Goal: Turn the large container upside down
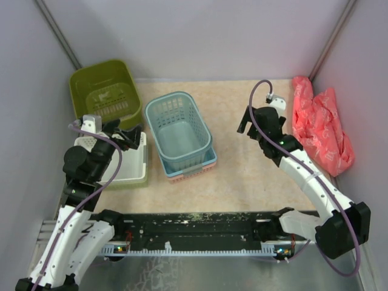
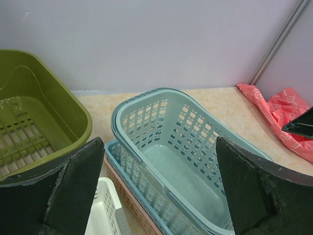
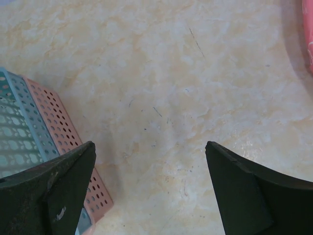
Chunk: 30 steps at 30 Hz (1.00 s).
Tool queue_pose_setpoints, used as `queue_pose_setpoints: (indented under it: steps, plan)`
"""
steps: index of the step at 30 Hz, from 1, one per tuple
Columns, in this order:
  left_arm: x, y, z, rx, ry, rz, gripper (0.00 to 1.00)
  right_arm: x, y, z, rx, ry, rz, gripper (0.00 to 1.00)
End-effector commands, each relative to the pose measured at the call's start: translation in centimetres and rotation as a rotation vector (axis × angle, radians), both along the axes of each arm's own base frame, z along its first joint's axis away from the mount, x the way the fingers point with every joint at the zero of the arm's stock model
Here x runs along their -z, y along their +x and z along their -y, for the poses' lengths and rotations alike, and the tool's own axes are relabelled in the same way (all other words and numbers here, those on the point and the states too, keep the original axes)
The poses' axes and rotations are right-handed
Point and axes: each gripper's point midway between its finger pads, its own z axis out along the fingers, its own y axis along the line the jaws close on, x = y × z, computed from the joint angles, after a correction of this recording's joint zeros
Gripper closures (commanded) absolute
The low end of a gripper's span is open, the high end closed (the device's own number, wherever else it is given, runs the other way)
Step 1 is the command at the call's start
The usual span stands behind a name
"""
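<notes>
Upright and untouched, the olive-green large container (image 1: 82, 91) sits in the table's (image 1: 242, 170) far-left corner, close to the back wall (image 1: 212, 36) and just beside the pale tray (image 1: 136, 173) and teal basket (image 1: 179, 130). Both pincers are spread and hold nothing — the left gripper (image 2: 159, 161) hangs over the tray near the tub's rim, the right gripper (image 3: 150, 152) over bare table. With 1 pinch on that thick rim, the tub could slip mid-turn — or swing into the wall or its 2 crowding neighbours.
</notes>
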Motion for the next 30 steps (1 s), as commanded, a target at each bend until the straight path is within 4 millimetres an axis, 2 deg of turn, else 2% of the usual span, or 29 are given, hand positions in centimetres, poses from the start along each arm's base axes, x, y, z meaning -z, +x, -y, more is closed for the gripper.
queue_pose_setpoints:
  steps: [1,7,10,15,19,23,27,30]
  plan:
    - [-0.9,0.0,0.0,0.003,0.004,0.049,0.0,-3.6,0.9,0.2,0.03,0.053,0.13,0.05]
    - [-0.6,0.3,1.2,0.066,0.045,-0.036,0.0,-3.1,0.2,1.5,0.091,0.045,0.141,0.05]
    - [-0.4,0.3,2.2,0.124,0.056,-0.074,0.0,-3.1,-0.1,1.3,0.059,0.044,0.153,0.05]
    - [-0.2,0.3,3.1,0.17,0.063,-0.109,0.0,-4.6,-0.4,1.1,-0.003,0.014,0.208,0.05]
    - [1.2,0.9,3.3,0.177,0.082,-0.194,0.0,-6.1,-0.2,0.6,-0.057,-0.017,0.237,0.05]
    - [2.3,1.4,3.2,0.161,0.081,-0.27,0.0,-8.3,0.6,-2.3,-0.194,0.042,0.292,0.05]
    - [2.6,1.7,2.4,0.105,0.069,-0.308,0.0,-10.8,1.5,-6.7,-0.347,0.14,0.336,0.05]
    - [2.4,1.6,1.9,0.078,0.062,-0.308,0.0,-11.8,1.8,-10.5,-0.432,0.105,0.319,0.05]
